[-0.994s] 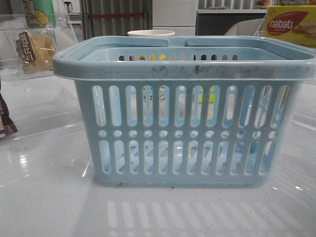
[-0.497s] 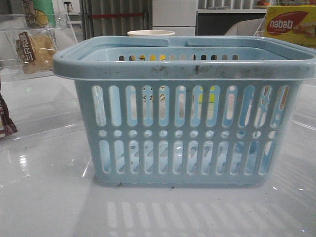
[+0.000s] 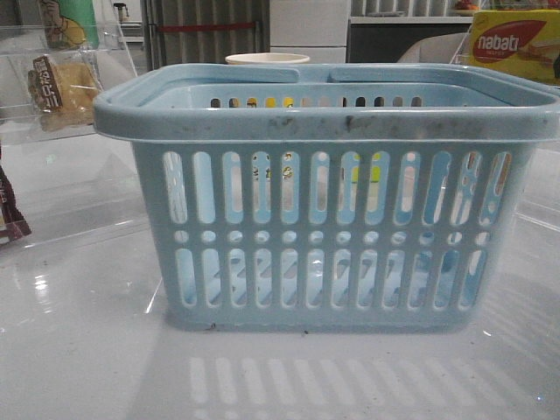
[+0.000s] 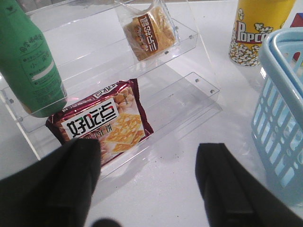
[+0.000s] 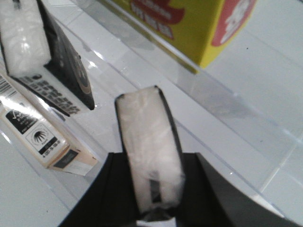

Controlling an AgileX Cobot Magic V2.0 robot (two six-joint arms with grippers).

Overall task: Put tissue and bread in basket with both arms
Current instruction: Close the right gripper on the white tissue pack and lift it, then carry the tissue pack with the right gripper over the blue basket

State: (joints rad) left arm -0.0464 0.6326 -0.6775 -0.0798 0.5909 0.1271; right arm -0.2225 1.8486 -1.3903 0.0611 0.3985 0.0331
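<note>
The light-blue basket stands in the middle of the table, and its corner shows in the left wrist view. The bread, in a clear wrapper with a brown label, lies on the upper step of a clear acrylic shelf at the far left; it also shows in the left wrist view. My left gripper is open and empty over the table in front of that shelf. My right gripper is shut on the tissue, a white pack with black edges, held edge-on above a clear shelf. Neither gripper shows in the front view.
A maroon packet and a green bottle sit on the left shelf. A popcorn cup stands beside the basket. A yellow nabati box, a second black-and-white pack and a beige box sit on the right shelf.
</note>
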